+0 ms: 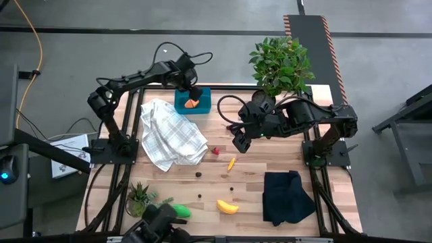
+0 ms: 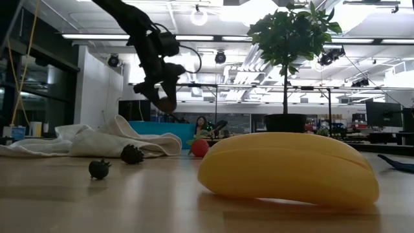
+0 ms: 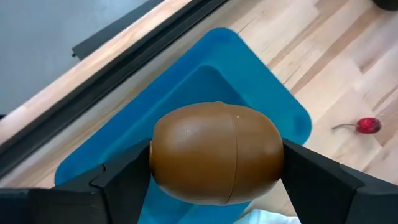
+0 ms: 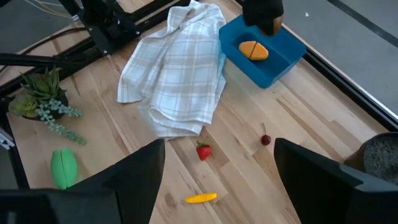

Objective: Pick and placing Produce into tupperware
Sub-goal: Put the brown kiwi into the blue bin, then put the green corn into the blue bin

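Four cameras: one overhead, one at tabletop level, one on each wrist.

The high view looks straight down on the whole light wooden tabletop (image 1: 283, 196) and both arms. The low view sits at tabletop height, very close behind the yellow toy banana (image 2: 288, 168), facing level across into the room. The left wrist view looks steeply down, very near, into the shallow teal-blue plastic box (image 3: 249, 81), a brown egg-shaped kiwi (image 3: 216, 152) filling its middle. The right wrist view looks from farther off across the tabletop, sharing that box, the white checked cloth (image 4: 177, 71) and the red strawberry (image 4: 203, 151) with the high view.
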`<act>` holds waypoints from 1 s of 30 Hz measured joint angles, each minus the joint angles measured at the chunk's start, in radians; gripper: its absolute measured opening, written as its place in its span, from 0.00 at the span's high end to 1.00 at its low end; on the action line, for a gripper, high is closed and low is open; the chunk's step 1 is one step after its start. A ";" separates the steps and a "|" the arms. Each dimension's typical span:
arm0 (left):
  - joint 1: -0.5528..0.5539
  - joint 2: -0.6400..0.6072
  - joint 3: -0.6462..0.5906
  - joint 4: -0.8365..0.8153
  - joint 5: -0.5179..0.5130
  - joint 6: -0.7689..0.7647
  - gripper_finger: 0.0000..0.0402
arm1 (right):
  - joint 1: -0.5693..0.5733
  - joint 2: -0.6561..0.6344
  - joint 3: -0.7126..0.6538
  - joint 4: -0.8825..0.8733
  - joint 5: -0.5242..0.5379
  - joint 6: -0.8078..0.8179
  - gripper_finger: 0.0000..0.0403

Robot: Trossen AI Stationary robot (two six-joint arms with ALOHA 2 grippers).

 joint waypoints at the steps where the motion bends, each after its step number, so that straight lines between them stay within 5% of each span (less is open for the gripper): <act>1: 0.000 0.006 0.000 0.000 0.000 0.000 0.23 | 0.000 0.000 0.000 0.000 0.000 0.000 0.27; 10: 0.000 0.036 0.000 -0.007 0.000 -0.001 0.22 | 0.000 0.000 0.000 -0.018 -0.008 0.000 0.27; 21: 0.000 0.069 -0.001 -0.017 -0.015 -0.031 0.07 | 0.001 0.000 0.000 -0.039 -0.018 0.000 0.27; 30: 0.000 0.069 0.000 -0.003 -0.005 -0.032 0.11 | 0.004 0.000 0.000 -0.045 -0.019 0.000 0.27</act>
